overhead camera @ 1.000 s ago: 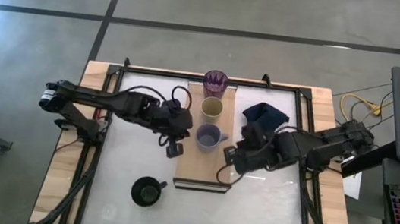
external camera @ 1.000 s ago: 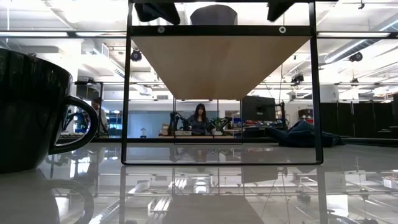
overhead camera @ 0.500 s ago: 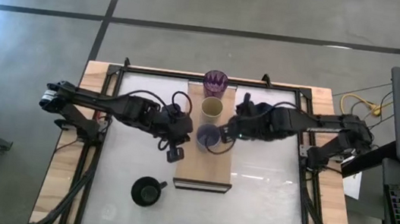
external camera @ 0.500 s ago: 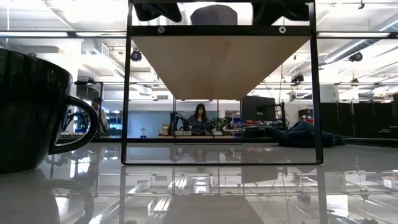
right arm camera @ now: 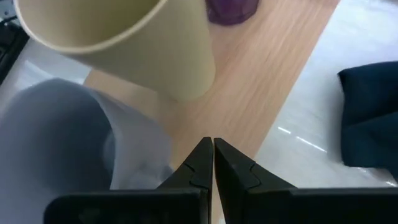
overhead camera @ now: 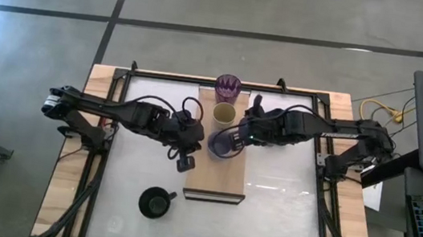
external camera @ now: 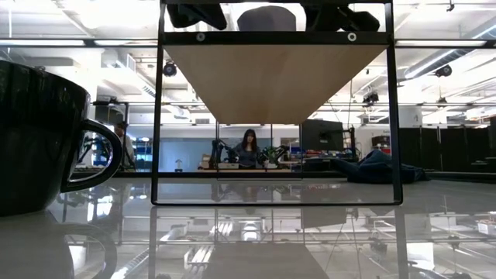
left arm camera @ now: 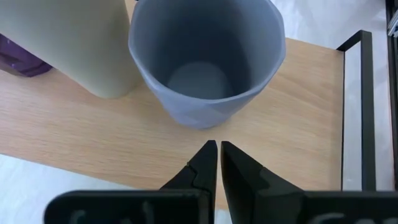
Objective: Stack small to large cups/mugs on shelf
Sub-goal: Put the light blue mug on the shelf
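On the light-wood shelf (overhead camera: 216, 180) a purple tumbler (overhead camera: 228, 86), a beige cup (overhead camera: 224, 116) and a lavender-blue mug (overhead camera: 221, 145) stand in a row from far to near. The black mug (overhead camera: 155, 202) stands on the white table near the front left, and it is large in the low view (external camera: 35, 132). My left gripper (left arm camera: 217, 145) is shut, its tips just short of the lavender mug's (left arm camera: 205, 68) left side. My right gripper (right arm camera: 212, 142) is shut at the mug's right side (right arm camera: 68, 143), below the beige cup (right arm camera: 137, 43). My right gripper's shut fingers (overhead camera: 234, 142) slant in from the table's right, close against the lavender mug's right side. They cover the place, so I cannot tell whether they touch the mug. My left gripper touches nothing.
A dark navy cloth (right arm camera: 370, 112) lies on the table right of the shelf, under my right arm. A black frame (external camera: 275, 37) carries the shelf above the tabletop. The near half of the shelf board is bare.
My right gripper has swung from beside the shelf's right edge, nearer the front, toward the far edge and left, up to the lavender mug's right side. The arm now covers the navy cloth in the high view. The cups have stayed put.
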